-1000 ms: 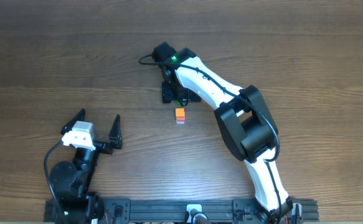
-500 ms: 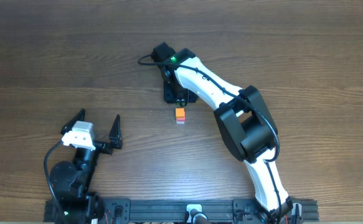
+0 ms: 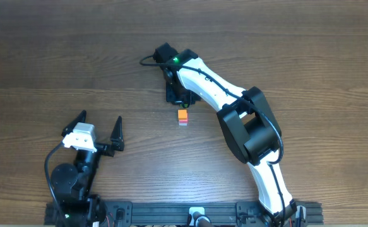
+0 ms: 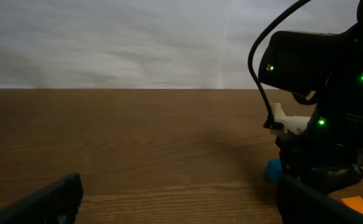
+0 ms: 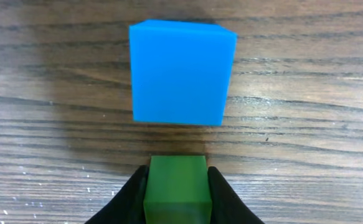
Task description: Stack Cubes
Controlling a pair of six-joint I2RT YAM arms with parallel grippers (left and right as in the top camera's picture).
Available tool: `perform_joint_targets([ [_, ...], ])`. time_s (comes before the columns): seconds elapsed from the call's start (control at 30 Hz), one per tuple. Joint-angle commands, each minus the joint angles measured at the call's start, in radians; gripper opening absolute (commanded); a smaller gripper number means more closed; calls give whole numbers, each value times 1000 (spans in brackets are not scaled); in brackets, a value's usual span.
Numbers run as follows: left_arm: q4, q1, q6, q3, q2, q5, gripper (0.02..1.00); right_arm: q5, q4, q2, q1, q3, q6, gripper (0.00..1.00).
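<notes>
Carefully, with right gripper (image 5: 175,186) clamped on green cube (image 5: 175,179), centre over blue cube (image 5: 181,71), release; leave left gripper (image 3: 100,117) wide.

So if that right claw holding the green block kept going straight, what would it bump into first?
Maybe the table, maybe the blue cube just ahead of the held green cube; depth is unclear, so I can't tell which.

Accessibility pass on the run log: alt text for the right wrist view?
The right gripper is shut on a green cube. A blue cube sits on the wooden table just beyond it, with bare wood showing between the two.
</notes>
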Motion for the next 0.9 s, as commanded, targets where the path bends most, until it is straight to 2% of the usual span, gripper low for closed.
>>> perform_joint_targets([
  [0.03,-1,5,15,-5,-5,5,1000,16,-8,5,7,44,0,172],
  [0.37,-1,5,15,-5,-5,5,1000,40,-158,-13,7,219,-8,12],
  [0.7,-1,5,15,-5,-5,5,998,50,-282,-180,56,248,-7,9],
  [0.9,-1,5,15,-5,-5,5,998,15,-359,-192,90,224,20,12],
])
